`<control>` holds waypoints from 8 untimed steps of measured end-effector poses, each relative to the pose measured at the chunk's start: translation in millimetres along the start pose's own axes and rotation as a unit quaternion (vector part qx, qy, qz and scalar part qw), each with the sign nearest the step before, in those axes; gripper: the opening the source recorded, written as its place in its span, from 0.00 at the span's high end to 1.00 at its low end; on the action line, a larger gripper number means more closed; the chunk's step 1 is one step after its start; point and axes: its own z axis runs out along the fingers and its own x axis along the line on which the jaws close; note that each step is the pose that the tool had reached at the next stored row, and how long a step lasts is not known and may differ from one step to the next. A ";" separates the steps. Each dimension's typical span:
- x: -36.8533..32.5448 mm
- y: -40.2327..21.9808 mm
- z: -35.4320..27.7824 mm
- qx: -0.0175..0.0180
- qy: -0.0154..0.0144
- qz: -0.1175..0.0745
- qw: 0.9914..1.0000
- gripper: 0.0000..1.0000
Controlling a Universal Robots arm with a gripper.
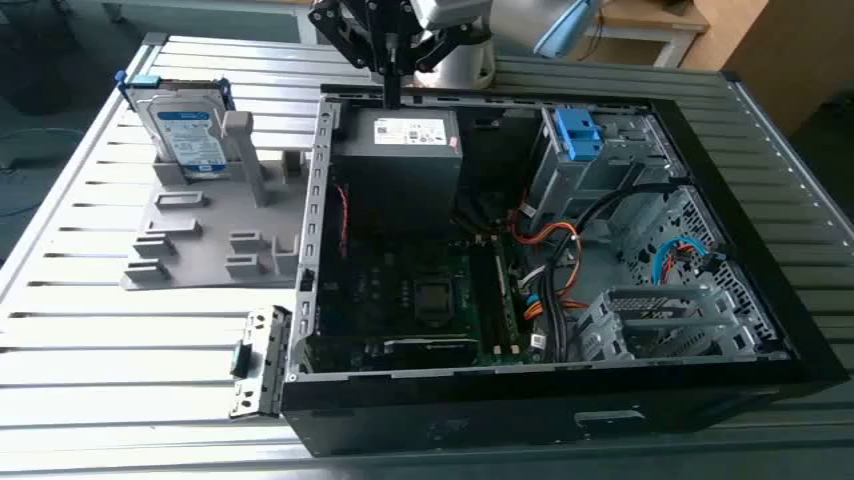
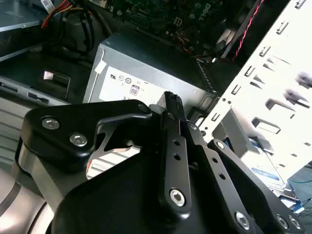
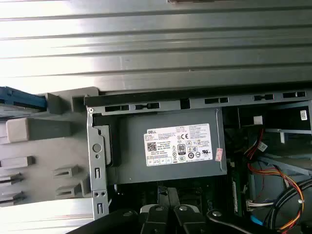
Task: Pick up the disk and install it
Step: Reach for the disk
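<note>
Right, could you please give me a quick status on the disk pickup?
Pincer shut, empty, above the power supply. Disk upright in the grey holder, outside the computer case. Its side wall stands between them.

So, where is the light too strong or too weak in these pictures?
First wrist view: strong glare on the table slats; the power-supply box is evenly lit. Second wrist view: the perforated case wall is nearly washed out. Exterior view: the case interior lies in shadow, while the disk stands well lit.

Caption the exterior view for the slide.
Gripper, fingers shut, over the power supply in the open computer case; disk upright in the grey fixture beside it.
</note>
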 end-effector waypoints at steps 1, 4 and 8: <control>0.0 0.0 0.0 0.000 0.000 0.000 1.000 0.89; 0.0 0.0 0.0 0.000 0.000 0.000 1.000 0.89; 2.6 -0.2 -0.1 0.000 0.000 0.000 1.000 0.89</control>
